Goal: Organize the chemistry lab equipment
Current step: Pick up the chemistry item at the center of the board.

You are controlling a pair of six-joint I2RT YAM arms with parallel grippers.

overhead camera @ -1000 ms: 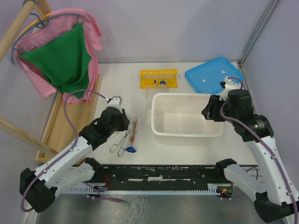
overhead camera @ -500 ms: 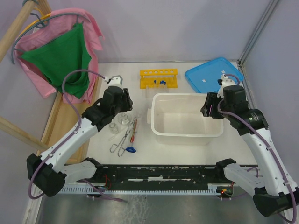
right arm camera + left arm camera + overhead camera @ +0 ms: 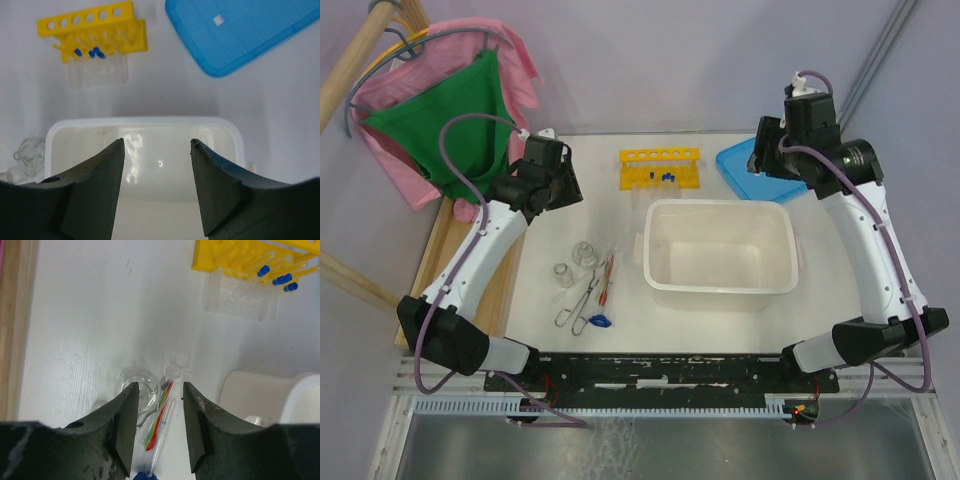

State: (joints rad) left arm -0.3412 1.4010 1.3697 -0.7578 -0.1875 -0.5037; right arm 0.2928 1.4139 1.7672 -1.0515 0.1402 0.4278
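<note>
Left jaws and right jaws both open, empty, high above the tabletop (image 3: 610,215).
The flasks (image 3: 582,255), tongs (image 3: 575,305) and rod (image 3: 607,280) lie left of the tub (image 3: 720,290), the rack (image 3: 661,168) behind it; I would lower the left jaws straight over one flask and close gently.

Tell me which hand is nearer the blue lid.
Right. The right hand hangs raised by the blue lid's left end; the left hand is across the table, beyond the yellow test-tube rack, near the green cloth.
</note>
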